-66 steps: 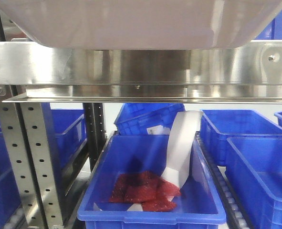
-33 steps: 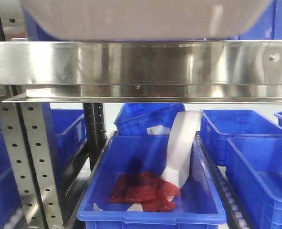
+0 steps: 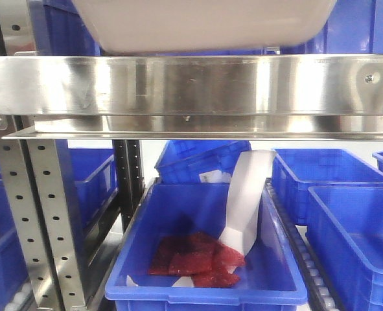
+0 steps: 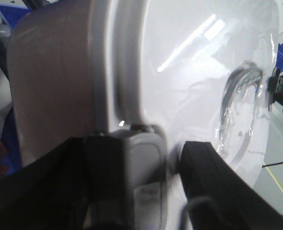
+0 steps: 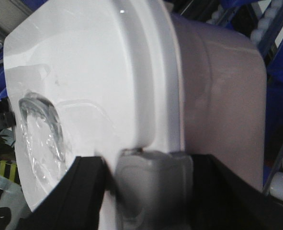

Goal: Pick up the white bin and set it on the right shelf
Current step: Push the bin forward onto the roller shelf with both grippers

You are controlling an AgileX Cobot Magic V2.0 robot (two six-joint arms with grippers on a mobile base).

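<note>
While both grippers clamp its rim | white bin (image 3: 204,26) (lidded) above right shelf (image 3: 191,84) rail | left gripper (image 4: 151,182), right gripper (image 5: 153,191) closed on it

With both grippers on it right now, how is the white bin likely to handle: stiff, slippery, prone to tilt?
The white bin probably stays stiff: its moulded walls show no sag above the right shelf. Its glossy lid looks slippery. The left gripper and right gripper clamp opposite latches, so tilting seems unlikely.

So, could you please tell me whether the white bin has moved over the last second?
Yes. Against the fixed steel front rail of the shelf, the white bin has risen clear of the rail's top edge, and looks narrower in the front view.
</note>
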